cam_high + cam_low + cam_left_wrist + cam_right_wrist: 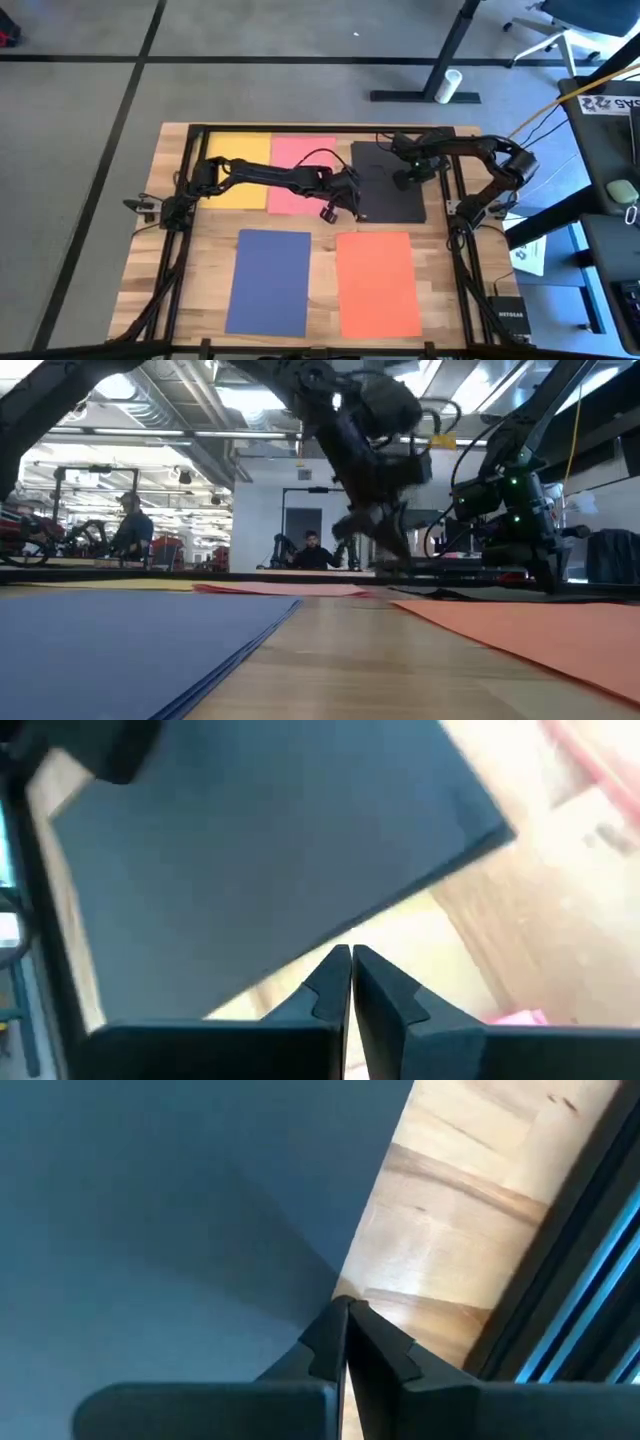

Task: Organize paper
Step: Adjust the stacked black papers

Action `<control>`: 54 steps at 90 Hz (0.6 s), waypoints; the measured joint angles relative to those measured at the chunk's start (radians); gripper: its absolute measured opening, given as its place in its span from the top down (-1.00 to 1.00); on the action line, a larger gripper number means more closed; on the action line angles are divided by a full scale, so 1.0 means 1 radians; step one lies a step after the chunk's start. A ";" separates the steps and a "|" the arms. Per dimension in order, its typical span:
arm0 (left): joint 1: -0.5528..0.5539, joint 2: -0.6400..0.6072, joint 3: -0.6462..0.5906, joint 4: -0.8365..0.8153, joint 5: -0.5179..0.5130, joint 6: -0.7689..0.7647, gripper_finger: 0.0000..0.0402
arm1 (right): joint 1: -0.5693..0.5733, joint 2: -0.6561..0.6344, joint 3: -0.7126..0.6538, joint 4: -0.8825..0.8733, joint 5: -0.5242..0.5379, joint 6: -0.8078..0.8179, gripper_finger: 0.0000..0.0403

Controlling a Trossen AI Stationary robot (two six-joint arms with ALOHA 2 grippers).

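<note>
Five sheets of paper lie flat on the wooden table: yellow (237, 170), pink (298, 175) and black (388, 182) in the far row, navy blue (270, 282) and orange (378, 284) in the near row. My left gripper (350, 956) is shut and hovers low at the black sheet's (270, 850) left near edge (348, 196). My right gripper (345, 1306) is shut, with its tips down at the right edge of the black sheet (170, 1230), on the side by the frame. My left gripper's shut tips stand just off the black sheet's edge (330, 942), over bare wood; I cannot tell whether they touch the sheet. My right gripper's shut fingertips (330, 1330) meet the black sheet at its edge (330, 1285), coming from above at a slant. Their shadow runs up to the tips. The sheet lies flat on the table.
A black metal frame (190, 128) runs around the table's far and side edges. Bare wood (322, 225) shows between the two rows of sheets. Desks, cables and a white roll (447, 86) lie off the table, and people sit in the room beyond (312, 550).
</note>
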 joint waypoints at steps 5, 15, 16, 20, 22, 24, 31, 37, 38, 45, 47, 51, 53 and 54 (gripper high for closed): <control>0.001 -0.023 0.000 -0.006 0.011 -0.033 1.00 | 0.002 -0.018 -0.002 -0.006 -0.019 -0.010 1.00; 0.005 -0.080 0.001 -0.010 0.052 -0.112 1.00 | 0.003 -0.063 -0.003 -0.017 -0.054 -0.030 1.00; 0.006 -0.086 0.001 -0.013 0.059 -0.116 1.00 | 0.003 -0.067 -0.003 -0.018 -0.054 -0.034 1.00; 0.011 -0.105 0.001 -0.010 0.092 -0.147 1.00 | 0.003 -0.085 -0.003 -0.020 -0.053 -0.041 1.00; 0.013 -0.119 0.001 -0.006 0.110 -0.170 1.00 | 0.004 -0.095 -0.003 -0.021 -0.049 -0.044 1.00; 0.015 -0.131 0.001 -0.009 0.127 -0.189 1.00 | 0.007 -0.105 -0.003 -0.020 -0.042 -0.049 1.00; 0.020 -0.170 0.002 -0.003 0.184 -0.249 1.00 | 0.015 -0.136 -0.003 -0.023 -0.026 -0.062 1.00; 0.029 -0.194 0.002 0.014 0.223 -0.287 1.00 | 0.016 -0.164 -0.003 -0.026 -0.020 -0.071 1.00; 0.030 -0.197 0.002 0.016 0.229 -0.291 1.00 | 0.016 -0.169 -0.003 -0.027 -0.020 -0.074 1.00; 0.032 -0.206 0.003 0.022 0.268 -0.316 1.00 | 0.015 -0.201 -0.002 -0.028 -0.015 -0.085 1.00; 0.035 -0.206 0.003 0.021 0.274 -0.321 1.00 | 0.015 -0.210 -0.002 -0.028 -0.013 -0.087 1.00; 0.036 -0.206 0.000 0.008 0.283 -0.324 1.00 | 0.017 -0.230 -0.002 -0.031 -0.016 -0.090 1.00; 0.035 -0.205 -0.007 0.008 0.286 -0.324 1.00 | 0.022 -0.242 -0.002 -0.031 -0.018 -0.092 1.00; 0.035 -0.205 -0.011 0.007 0.288 -0.323 1.00 | 0.026 -0.247 -0.002 -0.029 -0.019 -0.093 1.00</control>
